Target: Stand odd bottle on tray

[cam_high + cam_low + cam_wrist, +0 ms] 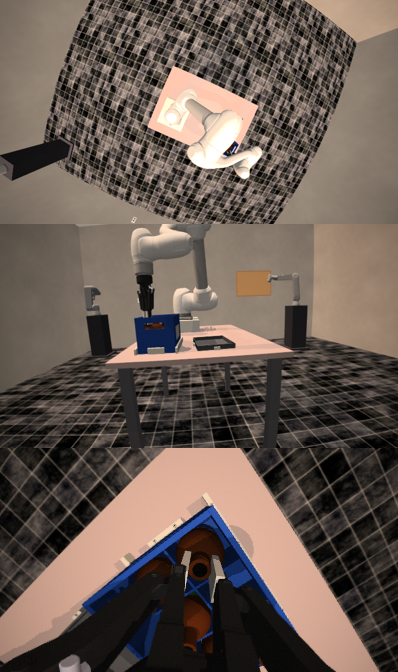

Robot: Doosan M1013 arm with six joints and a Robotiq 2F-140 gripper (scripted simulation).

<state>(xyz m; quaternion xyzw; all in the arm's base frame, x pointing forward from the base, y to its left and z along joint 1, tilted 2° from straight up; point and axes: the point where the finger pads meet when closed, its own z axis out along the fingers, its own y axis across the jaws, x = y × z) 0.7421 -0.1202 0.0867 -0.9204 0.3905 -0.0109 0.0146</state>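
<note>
The blue crate stands upright at the table's front left corner in the exterior view. Brown bottles stand in its cells. My gripper points down over the crate and is shut on the neck of the bottle in the crate's corner cell. That bottle's open mouth shows between the fingertips; its body is still down in the cell. Another bottle and a partly hidden bottle stand in nearby cells; the fingers hide the rest. The black tray lies level right of the crate, with no bottle on it.
Pale cleats sit against the crate's foot, and small cleats sit by the tray. My arm's white base block stands behind the crate. Two other arms on dark pedestals stand away from the table.
</note>
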